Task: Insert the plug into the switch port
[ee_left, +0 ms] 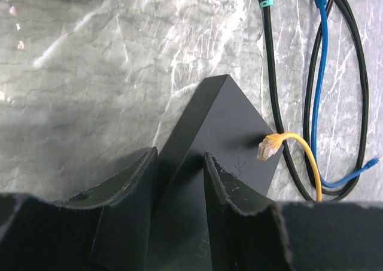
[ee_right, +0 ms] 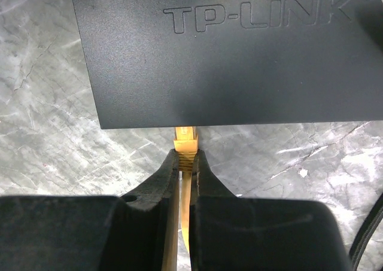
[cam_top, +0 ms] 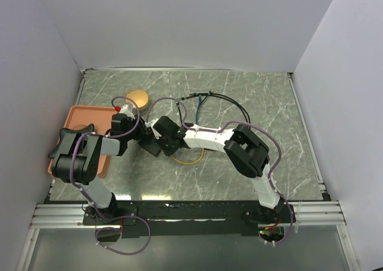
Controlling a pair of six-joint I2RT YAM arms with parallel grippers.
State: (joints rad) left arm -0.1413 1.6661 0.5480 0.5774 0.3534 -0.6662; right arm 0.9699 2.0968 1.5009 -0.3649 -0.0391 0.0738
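Note:
The switch (ee_right: 221, 61) is a flat matte-black box marked TP-LINK. My left gripper (ee_left: 179, 158) is shut on it, one finger on each face at a corner (ee_left: 221, 121), and holds it tilted. My right gripper (ee_right: 187, 158) is shut on the yellow plug (ee_right: 185, 140). The plug's tip meets the switch's near edge. The sockets are hidden, so I cannot tell how far the plug is in. In the top view both grippers, left (cam_top: 143, 136) and right (cam_top: 160, 142), meet left of centre and hide part of the switch. A loose yellow plug (ee_left: 267, 146) lies against the switch's far edge.
The orange tray (cam_top: 81, 118) lies at the left under my left arm. A round yellow bowl (cam_top: 137, 97) sits by its back right corner. Black cables (ee_left: 266, 67) and a blue cable (ee_left: 317, 73) loop on the marble table beyond the switch. The yellow cable (cam_top: 190, 160) loops below the grippers.

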